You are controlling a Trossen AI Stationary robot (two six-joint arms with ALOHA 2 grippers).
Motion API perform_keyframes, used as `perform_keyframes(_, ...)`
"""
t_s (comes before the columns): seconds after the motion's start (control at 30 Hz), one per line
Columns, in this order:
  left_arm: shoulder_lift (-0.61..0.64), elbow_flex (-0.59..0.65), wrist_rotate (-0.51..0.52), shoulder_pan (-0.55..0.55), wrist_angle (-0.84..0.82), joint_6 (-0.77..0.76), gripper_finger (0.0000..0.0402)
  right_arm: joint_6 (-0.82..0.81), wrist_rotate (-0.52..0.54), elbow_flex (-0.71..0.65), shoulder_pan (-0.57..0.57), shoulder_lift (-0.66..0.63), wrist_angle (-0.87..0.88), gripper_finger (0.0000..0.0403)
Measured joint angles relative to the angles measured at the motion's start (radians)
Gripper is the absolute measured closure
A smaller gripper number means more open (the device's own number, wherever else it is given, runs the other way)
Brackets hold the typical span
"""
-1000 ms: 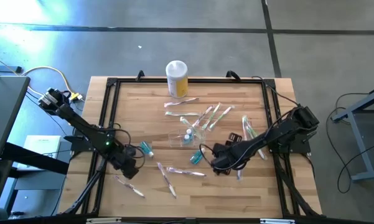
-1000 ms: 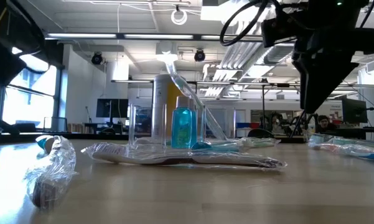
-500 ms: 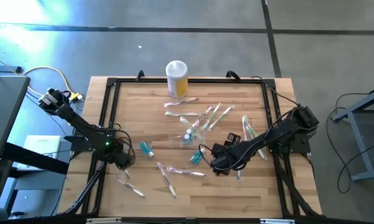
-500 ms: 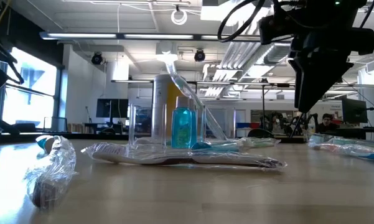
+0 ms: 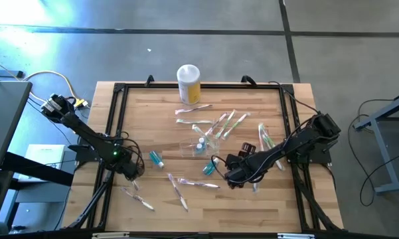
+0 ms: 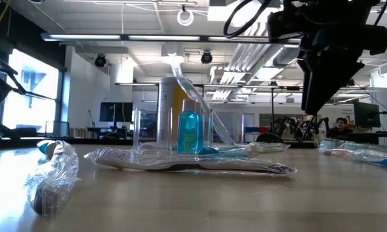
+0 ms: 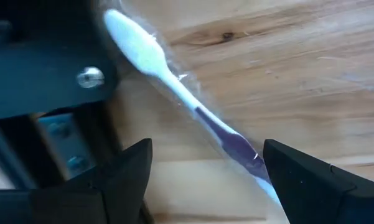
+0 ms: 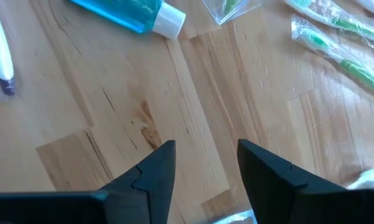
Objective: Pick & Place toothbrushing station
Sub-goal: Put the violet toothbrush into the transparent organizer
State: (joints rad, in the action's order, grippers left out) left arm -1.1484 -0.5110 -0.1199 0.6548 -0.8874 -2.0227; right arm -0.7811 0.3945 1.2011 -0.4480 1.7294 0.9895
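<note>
The toothbrushing station [image 5: 198, 145] is a clear plastic container standing on its base at mid-table. In the low view [image 6: 141, 132] it holds an upright blue bottle [image 6: 189, 132] and a leaning toothbrush. My left gripper [image 5: 133, 171] is open and empty at the table's left. In its wrist view [image 7: 205, 155] it hangs above a wrapped white-and-purple toothbrush [image 7: 174, 87] lying flat on the wood. My right gripper [image 5: 230, 174] is open and empty right of centre, nearer than the station. In its wrist view [image 8: 205, 155] it is over bare wood.
A white-lidded yellow jar [image 5: 188, 83] stands at the far edge. Several wrapped toothbrushes [image 5: 222, 125] lie scattered around the station. Small teal bottles [image 5: 156, 158] [image 5: 208, 168] lie on their sides. A black frame rail [image 5: 113, 126] runs along the table's edges. A crumpled wrapper [image 6: 55, 174] lies close to the low camera.
My left gripper has gone a little toward the table's left edge and stays open. The station and the other things lie as before.
</note>
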Motion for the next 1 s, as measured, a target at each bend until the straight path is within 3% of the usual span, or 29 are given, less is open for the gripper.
perform_keyframes(0.37,0.002,0.050,0.069,0.001,0.066,0.050,0.0104,0.000,0.024,0.000,0.000,0.000,-0.010,0.0238)
perform_keyframes(0.5,0.002,0.051,0.113,0.001,0.069,0.089,0.0128,0.022,0.027,0.000,0.000,0.000,-0.026,0.0238)
perform_keyframes(0.77,0.001,0.052,0.184,0.001,0.061,0.181,0.0250,0.026,0.034,0.000,0.000,0.000,-0.033,0.0238)
perform_keyframes(1.0,0.000,0.055,0.332,0.000,0.050,0.247,0.0382,0.026,0.052,0.000,-0.003,0.000,-0.033,0.0238)
